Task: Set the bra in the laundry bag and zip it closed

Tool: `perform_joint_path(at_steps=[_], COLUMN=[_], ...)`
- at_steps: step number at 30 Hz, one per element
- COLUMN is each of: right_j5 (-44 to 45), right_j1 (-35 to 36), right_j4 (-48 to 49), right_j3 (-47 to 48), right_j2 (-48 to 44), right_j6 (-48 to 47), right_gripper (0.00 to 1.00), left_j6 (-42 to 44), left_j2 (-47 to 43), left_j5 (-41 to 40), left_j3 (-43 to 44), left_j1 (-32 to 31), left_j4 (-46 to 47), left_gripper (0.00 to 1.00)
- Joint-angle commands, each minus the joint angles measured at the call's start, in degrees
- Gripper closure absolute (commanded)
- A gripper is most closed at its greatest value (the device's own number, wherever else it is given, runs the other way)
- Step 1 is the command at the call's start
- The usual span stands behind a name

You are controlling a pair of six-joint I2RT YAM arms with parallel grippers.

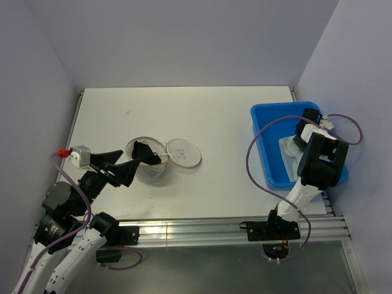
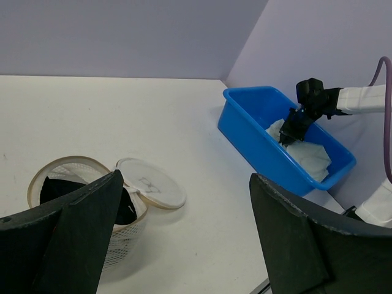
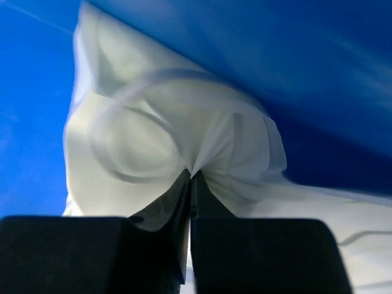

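Note:
The laundry bag (image 1: 151,173) stands upright on the table, a round cream mesh pouch. Its lid (image 1: 184,153) is flipped open to the right. A black bra (image 1: 146,152) lies inside it, also seen in the left wrist view (image 2: 58,190). My left gripper (image 1: 122,164) hangs open just left of the bag, its fingers wide apart with nothing between them (image 2: 184,184). My right gripper (image 1: 298,142) is down inside the blue bin (image 1: 263,153), shut on a fold of white fabric (image 3: 141,135).
The blue bin (image 2: 257,141) sits at the table's right edge against the wall and holds the crumpled white fabric (image 2: 312,156). Purple cables loop around both arms. Walls close in the back and both sides.

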Motion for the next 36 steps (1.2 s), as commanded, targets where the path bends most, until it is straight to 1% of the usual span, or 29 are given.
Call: perform_joint_path(at_steps=[1, 3, 4, 6, 7, 9, 10, 11, 12, 13, 15, 16, 18, 20, 21, 22, 24, 27, 30, 31, 32, 33, 35, 36], right_j5=[-1.3, -1.6, -1.8, -3.5, -4.5, -4.2, -2.8, -1.1, 1.0, 0.9, 0.0, -0.4, -1.6, -6.5, -8.2, -11.6, -15.1, -20.1, -24.6, -26.2, -26.3, -25.8, -24.0, -22.8], right_j1=[0.1, 0.7, 1.6, 2.9, 3.8, 8.4, 10.7, 15.3, 17.5, 19.3, 23.9, 25.9, 30.1, 32.3, 34.6, 35.8, 39.2, 42.3, 43.1, 43.2, 43.3, 43.3, 43.2, 43.2], right_j4=[3.5, 6.6, 9.6, 12.3, 13.6, 15.6, 16.8, 16.9, 16.3, 15.9, 14.6, 14.0, 13.3, 11.5, 10.4, 8.4, 5.8, 3.8, 1.9, 1.7, 2.0, 3.7, 7.1, 10.1], right_j3=[-0.5, -4.2, -5.5, -9.1, -9.9, -12.1, -12.3, -11.8, -11.2, -9.6, -8.2, -7.2, -5.2, -2.8, -2.0, -0.9, -0.8, -4.9, -10.4, -13.7, -15.6, -19.9, -24.1, -26.5], right_j2=[-5.1, -9.3, -14.4, -20.3, -26.6, -33.1, -38.8, -41.3, -43.3, -46.9, -50.0, -53.0, -55.8, -58.9, -59.6, -61.1, -63.8, -67.7, -69.4, -69.4, -69.2, -68.8, -67.5, -64.4], right_j6=[0.4, 0.1, 0.2, 1.0, 1.6, 1.3, 0.6, -0.8, -1.3, -1.4, -1.5, -1.4, -0.9, 0.4, 0.9, 1.7, 3.8, 7.7, 11.4, 13.3, 13.9, 14.6, 16.4, 16.6], right_gripper=[1.0, 1.0, 1.0, 1.0, 1.0, 1.0, 1.0, 1.0, 1.0, 1.0, 1.0, 1.0, 1.0, 1.0, 1.0, 1.0, 1.0, 1.0, 1.0, 1.0, 1.0, 1.0, 1.0, 1.0], left_j6=[1.2, 1.2, 1.2, 1.2, 1.2, 1.2, 1.2, 1.2, 1.1, 1.1, 1.1, 1.1, 0.9, 0.9, 0.7, 0.6, 0.2, -0.3, -1.3, -1.7, -2.4, -3.0, -5.1, -5.8], left_j2=[0.2, 0.6, 0.9, 1.2, 1.3, 1.8, 1.9, 2.1, 2.4, 2.7, 3.3, 3.9, 4.5, 5.4, 5.8, 6.4, 7.1, 9.3, 11.4, 13.4, 14.2, 16.5, 18.6, 20.6], left_j5=[-0.8, -0.7, -0.6, -0.8, -0.8, -0.8, -0.8, -0.6, -0.5, -0.4, 0.0, 0.0, 0.1, 0.3, 0.6, 1.3, 2.8, 4.8, 8.3, 10.8, 12.0, 13.1, 16.1, 16.9], left_j3=[0.8, 0.8, 0.8, 0.8, 0.8, 0.8, 0.8, 0.7, 0.6, 0.6, 0.5, 0.5, 0.6, 0.5, 0.6, 0.4, 0.3, 0.0, 0.1, 0.4, 0.6, 1.1, 1.5, 1.6], left_j1=[-0.1, -0.1, -0.1, -0.2, -0.1, 0.0, 0.2, 0.3, 0.5, 0.7, 0.9, 1.2, 1.4, 1.8, 1.9, 2.4, 3.1, 4.1, 4.6, 4.6, 4.6, 4.6, 4.6, 4.6], left_j4=[0.8, 0.9, 1.0, 1.0, 0.9, 1.0, 1.0, 1.1, 1.2, 1.3, 1.3, 1.3, 1.3, 1.4, 1.5, 2.0, 2.7, 3.8, 5.6, 6.6, 7.0, 7.4, 9.2, 10.0], left_gripper=[0.1, 0.1, 0.1, 0.1, 0.1, 0.1, 0.11, 0.11, 0.11, 0.11, 0.11, 0.11, 0.11, 0.12, 0.12, 0.12, 0.12, 0.13, 0.14, 0.14, 0.15, 0.15, 0.16, 0.18])
